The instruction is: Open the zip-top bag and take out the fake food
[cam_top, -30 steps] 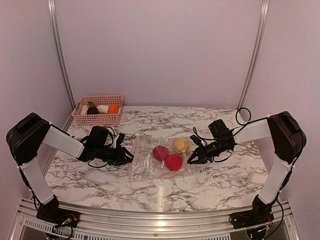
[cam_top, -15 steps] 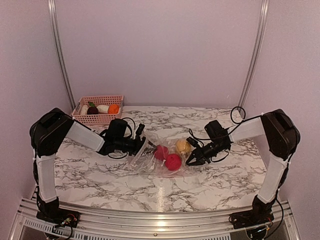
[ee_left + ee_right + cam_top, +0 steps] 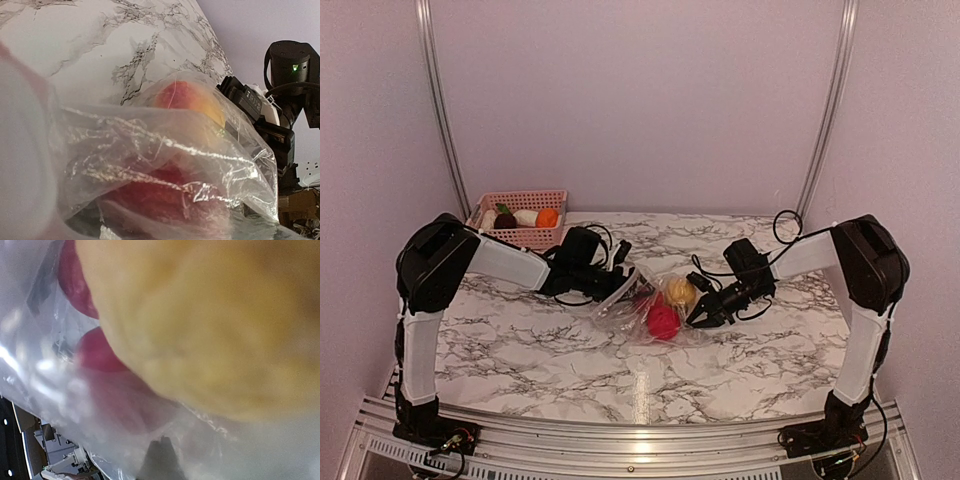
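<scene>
The zip-top bag (image 3: 632, 305) lies crumpled in the middle of the marble table, with two red fruits (image 3: 662, 321) and a yellow fruit (image 3: 681, 291) of the fake food inside. My left gripper (image 3: 619, 272) is at the bag's left end with its jaws spread. In the left wrist view, bag plastic (image 3: 150, 145) drapes over the fingers, and a red fruit (image 3: 165, 200) sits close ahead. My right gripper (image 3: 699, 316) is shut on the bag's right edge. The right wrist view is filled by the yellow fruit (image 3: 215, 315) and red fruit (image 3: 115, 385) behind plastic.
A pink slotted basket (image 3: 515, 239) stands at the back left, holding several toy foods. Aluminium posts rise at both back corners. The left arm's cables lie on the table (image 3: 520, 340) beside the bag.
My left gripper has travelled right to the bag's left end and its jaws have spread. My right gripper has shifted left with the bag's edge. The bag has bunched up between them.
</scene>
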`<state>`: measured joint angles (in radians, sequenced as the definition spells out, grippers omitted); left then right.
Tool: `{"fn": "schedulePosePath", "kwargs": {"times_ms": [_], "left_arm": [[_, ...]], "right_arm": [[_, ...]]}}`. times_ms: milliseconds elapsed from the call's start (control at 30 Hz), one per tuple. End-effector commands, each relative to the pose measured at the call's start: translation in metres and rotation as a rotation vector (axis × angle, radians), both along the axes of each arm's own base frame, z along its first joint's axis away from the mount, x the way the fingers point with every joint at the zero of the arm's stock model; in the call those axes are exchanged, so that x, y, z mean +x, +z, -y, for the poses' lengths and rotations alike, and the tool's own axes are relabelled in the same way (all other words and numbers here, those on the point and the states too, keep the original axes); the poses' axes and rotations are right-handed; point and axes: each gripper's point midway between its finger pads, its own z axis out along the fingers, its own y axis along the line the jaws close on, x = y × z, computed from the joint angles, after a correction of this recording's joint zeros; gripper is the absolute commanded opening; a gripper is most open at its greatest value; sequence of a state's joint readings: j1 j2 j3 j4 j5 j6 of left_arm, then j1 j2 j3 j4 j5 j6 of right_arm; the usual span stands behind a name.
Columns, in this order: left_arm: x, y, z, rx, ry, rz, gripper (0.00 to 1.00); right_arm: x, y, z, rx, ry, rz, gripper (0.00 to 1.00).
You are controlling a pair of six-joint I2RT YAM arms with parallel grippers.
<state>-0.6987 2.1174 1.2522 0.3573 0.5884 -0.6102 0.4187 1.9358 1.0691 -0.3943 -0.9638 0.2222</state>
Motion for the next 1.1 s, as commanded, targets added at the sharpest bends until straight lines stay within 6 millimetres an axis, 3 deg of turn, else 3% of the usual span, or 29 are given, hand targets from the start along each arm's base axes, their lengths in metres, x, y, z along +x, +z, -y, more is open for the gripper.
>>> {"fn": "schedulePosePath", "kwargs": {"times_ms": [0,200,300,467,767,900,1067], "left_arm": [[0.007,-0.033,-0.006,0.198,0.026,0.012,0.91],[0.010,-0.053,-0.016,0.336,0.029,0.013,0.88],[0.005,-0.061,-0.032,0.393,0.036,0.000,0.79],[0.001,-0.039,-0.051,0.325,0.060,0.014,0.66],[-0.007,-0.018,-0.087,0.268,0.065,0.017,0.68],[-0.012,-0.009,-0.098,0.249,0.046,0.018,0.75],[-0.015,-0.011,-0.112,0.269,0.030,0.020,0.79]], "right_arm": [[-0.003,0.004,-0.008,0.021,0.039,-0.001,0.00],[-0.003,0.002,-0.006,0.014,0.033,0.000,0.00],[-0.002,0.003,-0.005,0.007,0.028,0.011,0.00],[-0.004,0.001,-0.001,-0.002,0.014,0.016,0.00],[-0.005,-0.001,0.002,-0.002,-0.010,0.020,0.00],[-0.004,-0.002,0.004,-0.006,-0.019,0.021,0.00],[-0.002,-0.001,0.006,-0.004,-0.027,0.023,0.00]]}}
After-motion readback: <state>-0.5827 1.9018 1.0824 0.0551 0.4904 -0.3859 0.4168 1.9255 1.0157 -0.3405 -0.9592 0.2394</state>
